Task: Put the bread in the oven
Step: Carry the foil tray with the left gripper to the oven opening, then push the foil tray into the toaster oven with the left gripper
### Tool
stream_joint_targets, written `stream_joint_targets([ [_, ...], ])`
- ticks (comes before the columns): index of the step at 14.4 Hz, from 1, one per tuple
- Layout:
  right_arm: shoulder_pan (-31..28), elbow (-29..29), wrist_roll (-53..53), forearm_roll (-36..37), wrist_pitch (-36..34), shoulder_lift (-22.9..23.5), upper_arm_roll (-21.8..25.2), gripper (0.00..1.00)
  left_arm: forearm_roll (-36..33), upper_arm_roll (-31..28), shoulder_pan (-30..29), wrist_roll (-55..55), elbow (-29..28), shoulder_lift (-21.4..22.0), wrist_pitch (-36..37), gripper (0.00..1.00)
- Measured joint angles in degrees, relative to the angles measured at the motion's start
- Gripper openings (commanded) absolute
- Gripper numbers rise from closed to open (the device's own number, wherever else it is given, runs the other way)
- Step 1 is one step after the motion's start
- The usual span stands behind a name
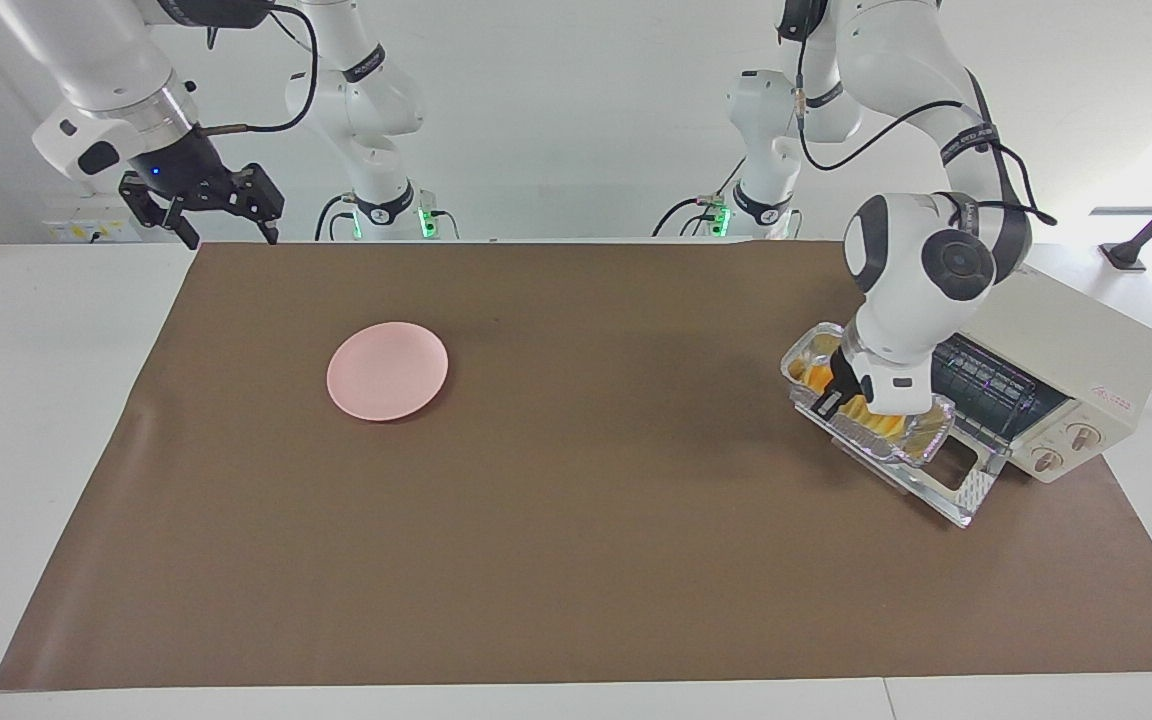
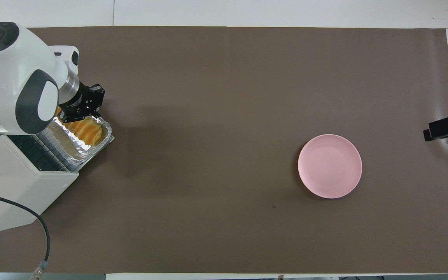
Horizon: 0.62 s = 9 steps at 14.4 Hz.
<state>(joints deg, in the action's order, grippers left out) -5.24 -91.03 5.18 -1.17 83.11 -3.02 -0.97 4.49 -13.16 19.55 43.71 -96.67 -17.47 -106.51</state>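
The golden-yellow bread (image 1: 881, 425) lies in a crinkled silver foil tray (image 1: 926, 440) that my left gripper holds over the dropped glass door (image 1: 971, 490) of the cream-white oven (image 1: 1076, 350), at the left arm's end of the table. The oven's wire rack shows inside. My left gripper (image 1: 848, 395) is shut on the tray's rim beside the bread and hides its middle. In the overhead view the left gripper (image 2: 78, 116) stands over the bread (image 2: 90, 131) and tray (image 2: 106, 132), in front of the oven (image 2: 25, 182). My right gripper (image 1: 226, 235) waits open and empty, raised over the table's edge by its base.
A round pink plate (image 1: 387, 371) lies bare on the brown mat toward the right arm's end of the table, also in the overhead view (image 2: 329, 166). The right gripper's tip (image 2: 441, 129) shows at the overhead view's edge. A black cable runs beside the oven.
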Motion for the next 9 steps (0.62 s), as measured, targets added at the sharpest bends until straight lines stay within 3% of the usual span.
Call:
stream_joint_targets([
  [9,0.0,1.3,0.0,0.0,-0.1,-0.4,-0.1,1.00,-3.5,-0.1,-8.9,-7.1,-0.3,0.5,1.1,0.00],
])
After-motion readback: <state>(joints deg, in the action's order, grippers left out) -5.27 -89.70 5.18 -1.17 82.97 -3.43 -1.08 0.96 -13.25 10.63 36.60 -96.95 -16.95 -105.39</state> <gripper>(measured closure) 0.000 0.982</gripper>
